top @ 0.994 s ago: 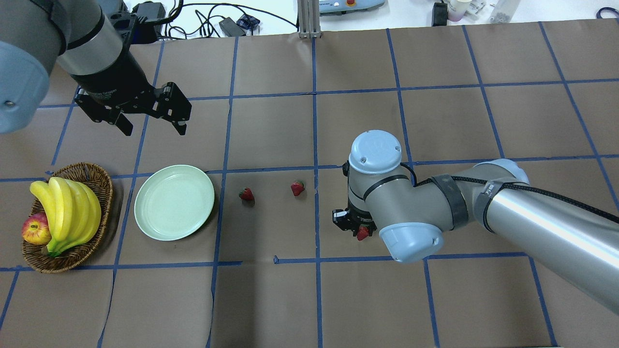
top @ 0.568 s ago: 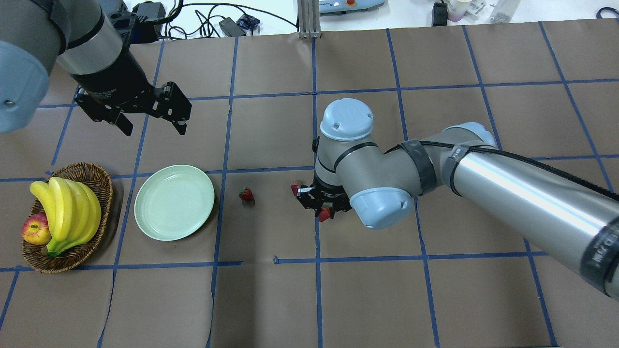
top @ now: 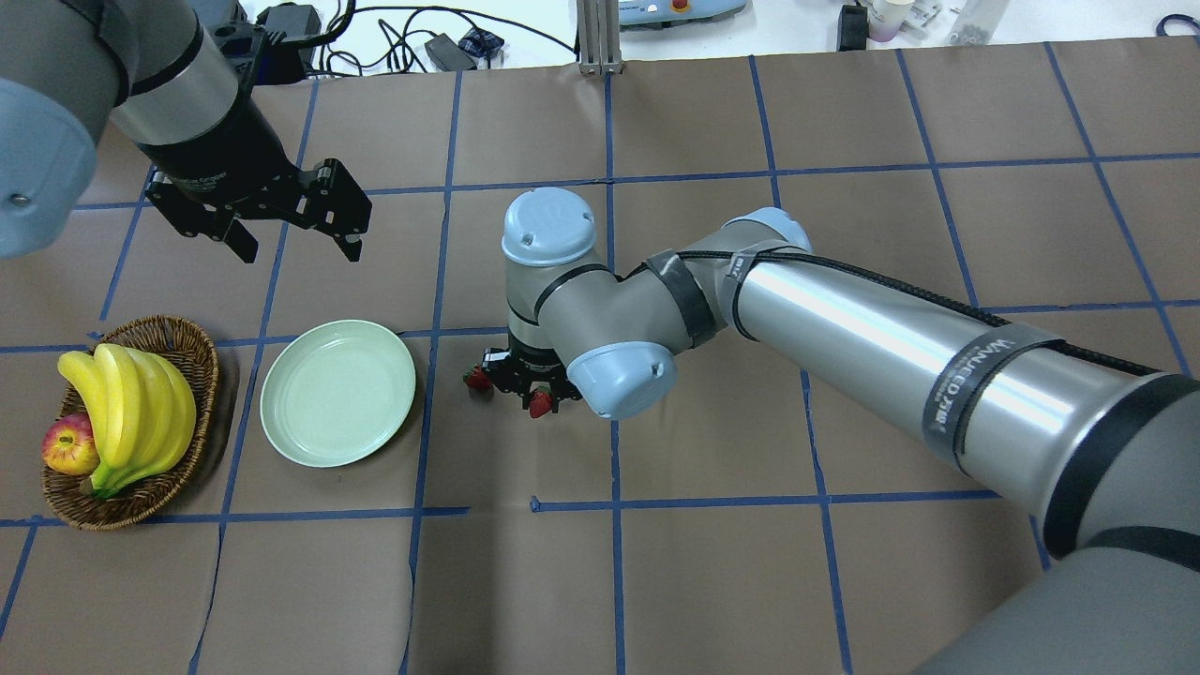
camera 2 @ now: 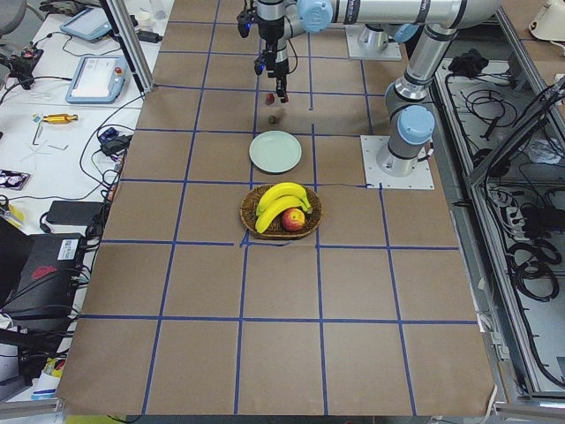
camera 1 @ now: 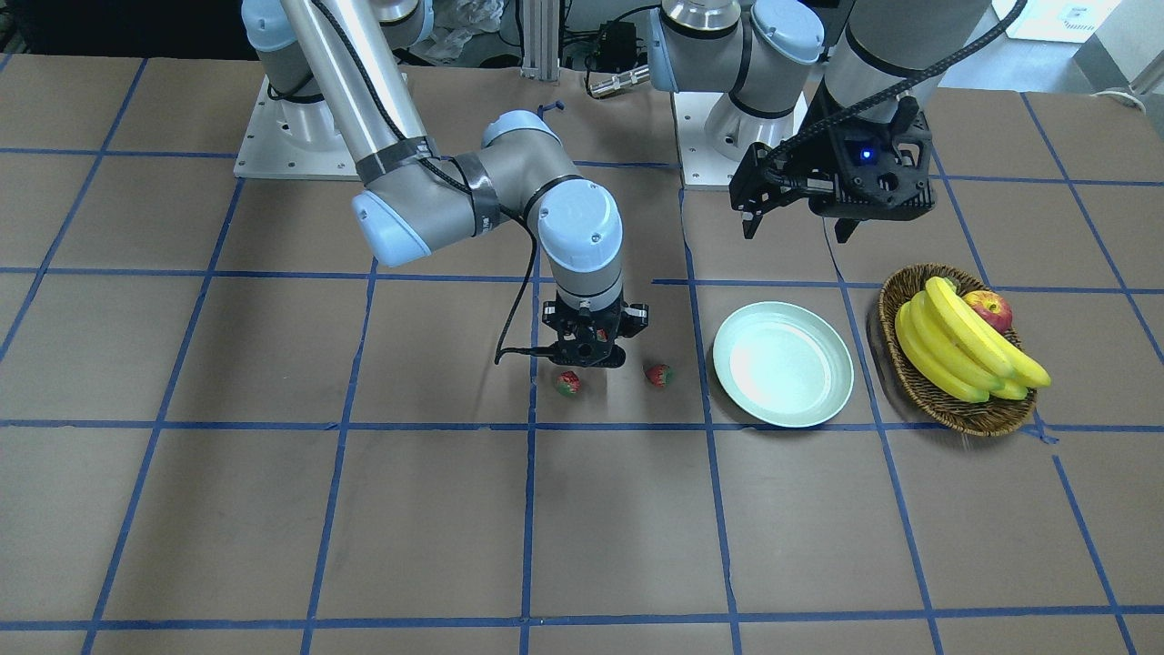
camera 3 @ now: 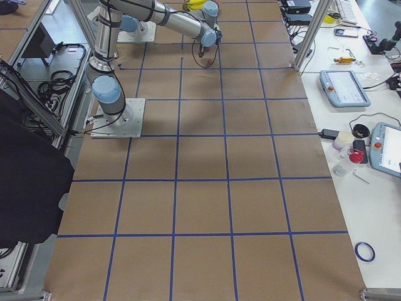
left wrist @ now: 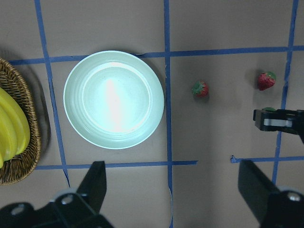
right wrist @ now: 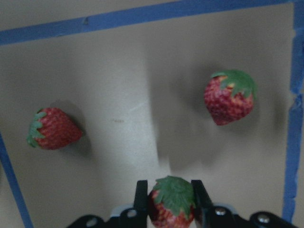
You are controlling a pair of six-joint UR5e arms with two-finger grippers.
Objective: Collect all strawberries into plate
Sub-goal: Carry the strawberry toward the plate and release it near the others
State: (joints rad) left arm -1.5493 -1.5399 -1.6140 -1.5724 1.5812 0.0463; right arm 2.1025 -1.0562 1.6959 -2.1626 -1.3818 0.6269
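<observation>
My right gripper (top: 531,388) is shut on one strawberry (right wrist: 173,203) and holds it just above the table; the berry shows red under the wrist in the overhead view (top: 541,405). Two more strawberries lie on the brown paper below it, one (right wrist: 53,129) nearer the plate and one (right wrist: 229,96) farther away; both also show in the front view (camera 1: 658,375) (camera 1: 568,383). The pale mint plate (top: 337,391) is empty, left of the gripper. My left gripper (top: 298,249) hangs open and empty, high behind the plate.
A wicker basket (top: 202,352) with bananas (top: 131,412) and an apple (top: 67,446) stands left of the plate. Blue tape lines grid the table. Cables and boxes lie beyond the far edge.
My right arm has swung left with the strawberry in its gripper, from the table's right half to above the two lying strawberries. The left arm has not moved.
</observation>
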